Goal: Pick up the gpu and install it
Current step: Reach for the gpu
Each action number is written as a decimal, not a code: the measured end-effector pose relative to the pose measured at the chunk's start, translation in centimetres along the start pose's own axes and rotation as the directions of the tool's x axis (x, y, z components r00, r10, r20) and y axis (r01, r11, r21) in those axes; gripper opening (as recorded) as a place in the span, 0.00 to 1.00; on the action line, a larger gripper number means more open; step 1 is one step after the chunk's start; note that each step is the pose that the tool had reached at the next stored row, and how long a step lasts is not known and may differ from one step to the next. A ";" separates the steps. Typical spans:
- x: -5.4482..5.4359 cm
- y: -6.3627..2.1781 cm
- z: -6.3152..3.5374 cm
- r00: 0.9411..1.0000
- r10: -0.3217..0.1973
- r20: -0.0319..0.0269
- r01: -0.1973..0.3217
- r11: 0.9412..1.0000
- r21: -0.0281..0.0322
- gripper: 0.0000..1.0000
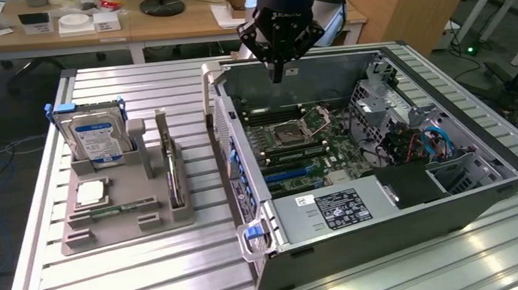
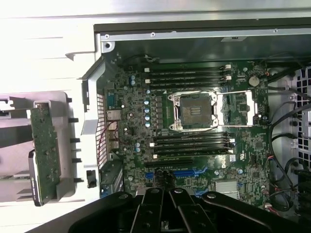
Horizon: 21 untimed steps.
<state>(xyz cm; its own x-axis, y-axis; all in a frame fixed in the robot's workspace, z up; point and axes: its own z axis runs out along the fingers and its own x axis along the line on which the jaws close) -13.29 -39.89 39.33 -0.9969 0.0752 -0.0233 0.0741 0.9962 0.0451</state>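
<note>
Slatted metal table [image 1: 142, 268] holds an open computer case [image 1: 377, 231] and a grey rack [image 1: 114, 230], where the gpu [image 1: 171, 168] seems to stand on edge. Gripper [image 1: 277, 75] hangs above the case, fingers pressed together, empty. Light, stiff, fragile card: probably best gripped by its edges.

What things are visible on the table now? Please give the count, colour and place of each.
computer case: one, grey, open, exterior view's right
motherboard: one, green, inside the case
holder: one, grey, exterior view's left
gpu: one, dark edge showing, upright in the holder, on the side nearest the case
hard drive: one, silver with blue-white label, upright in the holder
processor chip: one, silver, flat on the holder
memory stick: one, green, flat on the holder
gripper: one, black, shut, empty, above the case
</note>
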 end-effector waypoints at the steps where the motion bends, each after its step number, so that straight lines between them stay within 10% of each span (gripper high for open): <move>1: 0.1 -0.01 0.00 1.000 0.000 0.000 0.000 1.000 0.000 0.11; 21: 1.8 -0.13 -0.05 1.000 0.000 0.000 0.000 1.000 0.000 0.11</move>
<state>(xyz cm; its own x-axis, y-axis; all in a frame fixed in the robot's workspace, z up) -15.11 -39.88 39.33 -0.9969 0.0753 -0.0234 0.0742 0.9962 0.0451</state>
